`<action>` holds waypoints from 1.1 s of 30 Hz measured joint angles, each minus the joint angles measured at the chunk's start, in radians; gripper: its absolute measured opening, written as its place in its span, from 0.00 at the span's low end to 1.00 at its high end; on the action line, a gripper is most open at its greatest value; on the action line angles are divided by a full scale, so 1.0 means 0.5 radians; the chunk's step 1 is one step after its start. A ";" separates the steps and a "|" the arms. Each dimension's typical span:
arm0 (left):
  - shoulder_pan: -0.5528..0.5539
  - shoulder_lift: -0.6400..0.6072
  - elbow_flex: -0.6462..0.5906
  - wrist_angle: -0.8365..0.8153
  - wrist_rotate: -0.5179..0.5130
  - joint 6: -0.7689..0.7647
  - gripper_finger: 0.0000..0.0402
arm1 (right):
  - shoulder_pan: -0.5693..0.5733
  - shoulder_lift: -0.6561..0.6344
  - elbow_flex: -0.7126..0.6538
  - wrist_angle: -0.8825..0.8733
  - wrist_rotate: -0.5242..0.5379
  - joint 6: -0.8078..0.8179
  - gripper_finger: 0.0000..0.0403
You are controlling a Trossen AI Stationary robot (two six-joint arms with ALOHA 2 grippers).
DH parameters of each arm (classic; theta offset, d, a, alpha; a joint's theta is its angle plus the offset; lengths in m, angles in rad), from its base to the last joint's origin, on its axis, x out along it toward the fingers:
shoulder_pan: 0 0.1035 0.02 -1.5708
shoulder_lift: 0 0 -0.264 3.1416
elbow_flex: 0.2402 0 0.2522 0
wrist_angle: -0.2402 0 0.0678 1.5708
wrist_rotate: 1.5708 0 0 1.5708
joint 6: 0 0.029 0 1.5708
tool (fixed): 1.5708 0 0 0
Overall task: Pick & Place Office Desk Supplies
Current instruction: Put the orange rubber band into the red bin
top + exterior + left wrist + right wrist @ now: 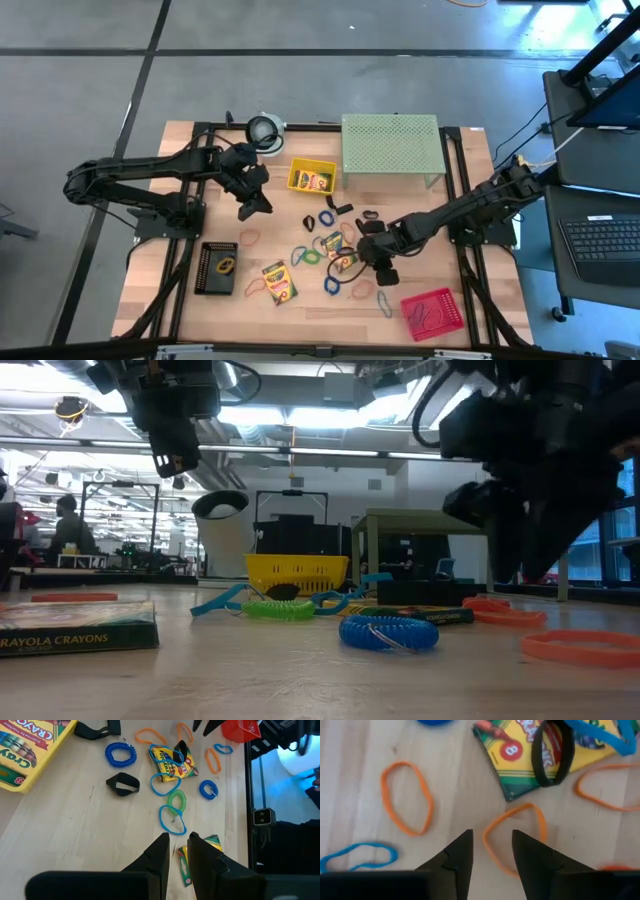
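Note:
Crayon boxes (279, 282) (340, 250), coloured rubber-band loops and small black bands (328, 218) lie flat and scattered across the middle of the table. My right gripper (385, 272) (492, 837) is open, low over an orange loop (515, 837) whose near edge runs between the fingers. I cannot tell whether it touches the loop. Just beyond it is a crayon box (535, 750) with a black band (552, 755) lying on it. My left gripper (252, 208) (178, 842) hangs high over the table's left half, open by a narrow gap and holding nothing.
At the far edge are a pale green perforated stand (390, 145) and a round white-grey container (265, 130). A yellow bin (312, 178) holds a crayon box. A black tray (217, 265) sits near left and a red basket (432, 312) near right. A person (70, 525) is in the room behind.

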State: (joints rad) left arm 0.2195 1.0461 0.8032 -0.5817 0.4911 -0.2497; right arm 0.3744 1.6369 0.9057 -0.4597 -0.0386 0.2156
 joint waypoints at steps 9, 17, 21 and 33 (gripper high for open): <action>0.000 -0.001 -0.002 0.002 0.000 -0.011 0.15 | 0.018 0.155 0.001 0.018 0.016 0.026 0.41; 0.000 -0.001 -0.002 0.002 0.000 -0.016 0.15 | 0.026 0.236 0.013 -0.037 0.101 0.032 0.31; 0.000 -0.001 -0.002 0.003 0.002 -0.016 0.15 | 0.028 0.244 0.016 -0.070 0.130 0.074 0.23; 0.000 -0.001 -0.002 0.002 0.001 -0.014 0.15 | 0.020 0.244 0.015 -0.130 0.245 0.710 0.01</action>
State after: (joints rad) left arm 0.2195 1.0458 0.8024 -0.5808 0.4915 -0.2569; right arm 0.3843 1.7587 0.9134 -0.5248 0.0837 0.5705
